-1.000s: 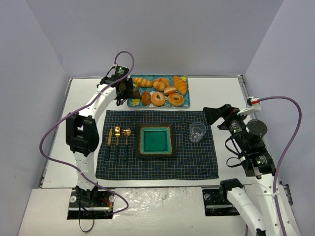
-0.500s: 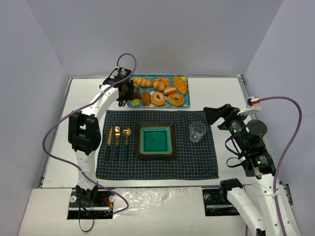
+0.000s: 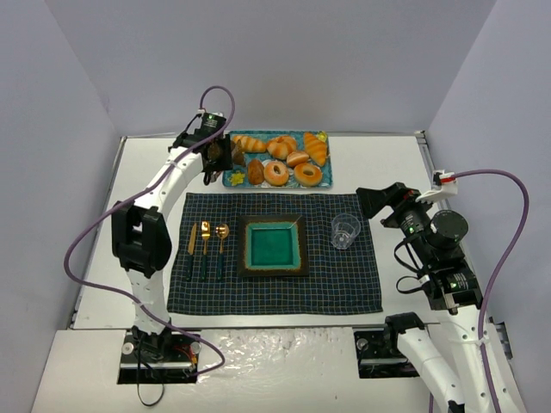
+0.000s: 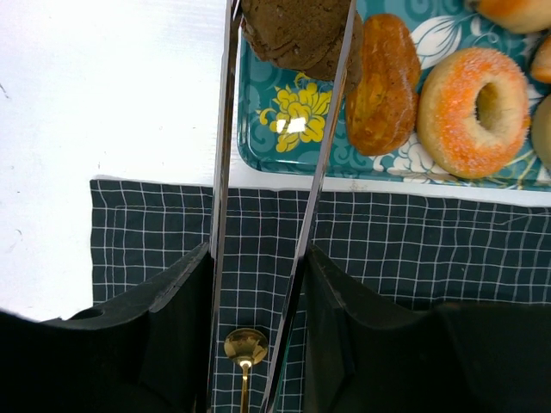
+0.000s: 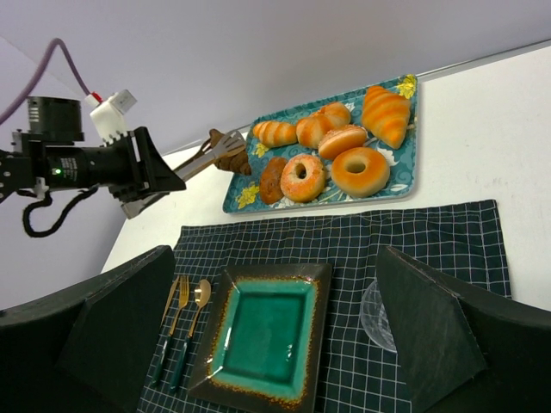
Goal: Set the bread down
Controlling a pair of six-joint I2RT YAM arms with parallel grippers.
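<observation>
On the white surface [image 4: 103, 86], your left jaws are clamped on the bread [image 4: 293, 30] at the tray's [image 4: 256, 148] left end. Your right jaws stand wide apart.

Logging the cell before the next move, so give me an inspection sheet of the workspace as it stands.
Surface: white table with a dark checked placemat on it.
Job's things: the bread is held in the left claw at the left end of the tray.
Clutter: other pastries on the tray; square teal plate, gold cutlery and clear cup on the placemat.
Claws: left claw shut on the bread; right claw open, empty, near the placemat's far right corner.
Cables: purple cable looping off each arm, none across the placemat.
Surroundings: plain pale walls on three sides; nothing else seen.
</observation>
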